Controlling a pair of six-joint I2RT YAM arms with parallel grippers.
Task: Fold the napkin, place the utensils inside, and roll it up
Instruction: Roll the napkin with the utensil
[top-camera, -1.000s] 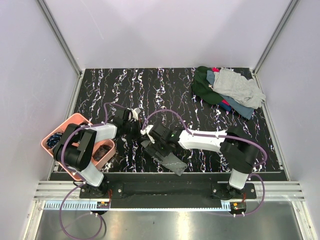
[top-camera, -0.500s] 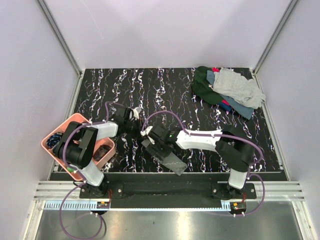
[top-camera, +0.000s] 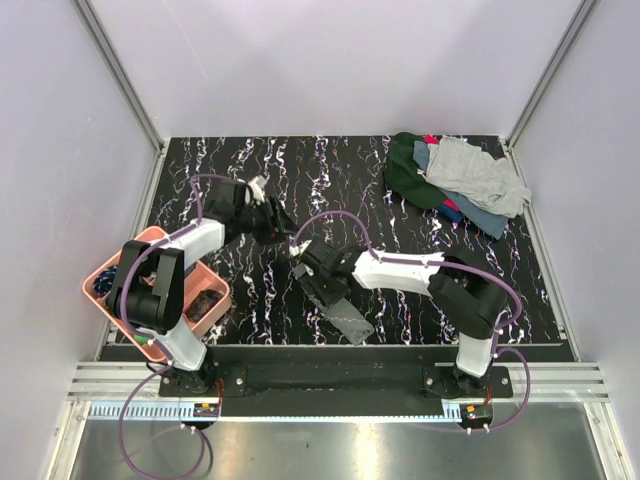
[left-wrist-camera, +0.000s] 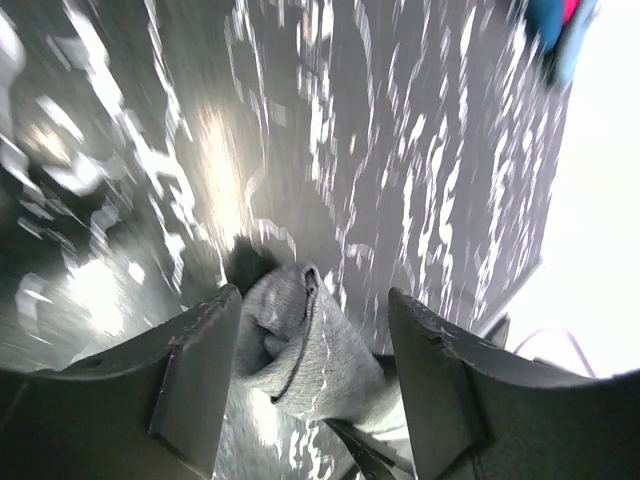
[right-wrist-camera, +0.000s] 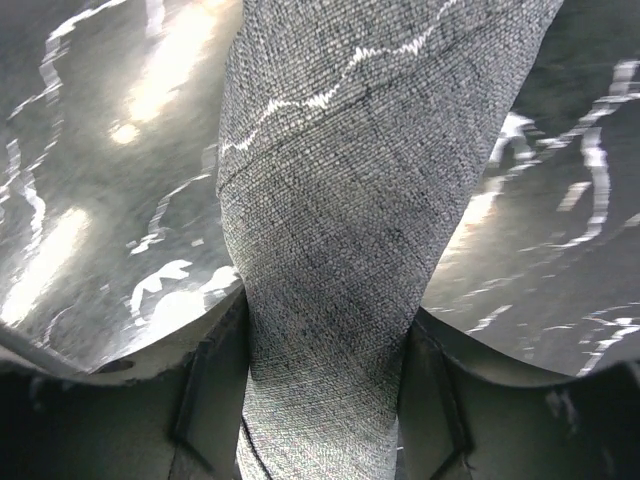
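The grey napkin (top-camera: 348, 318) lies rolled into a tight tube near the table's front edge, slanting from upper left to lower right. My right gripper (top-camera: 312, 278) is at its upper-left part. In the right wrist view the roll (right-wrist-camera: 340, 200) runs up between the two fingers, and both press its sides. My left gripper (top-camera: 272, 218) stands open, up and to the left of the roll. The left wrist view shows the roll's open end (left-wrist-camera: 300, 340) beyond the spread fingers. The utensils are hidden.
A pink basket (top-camera: 110, 275) sits at the table's left edge beside the left arm. A heap of green, light-grey and blue cloths (top-camera: 455, 180) lies at the back right; a corner of this heap (left-wrist-camera: 560, 25) shows in the left wrist view.
The left gripper has opened, let go of the roll's end and drawn back up and left. The right gripper's jaws have closed in onto the roll.
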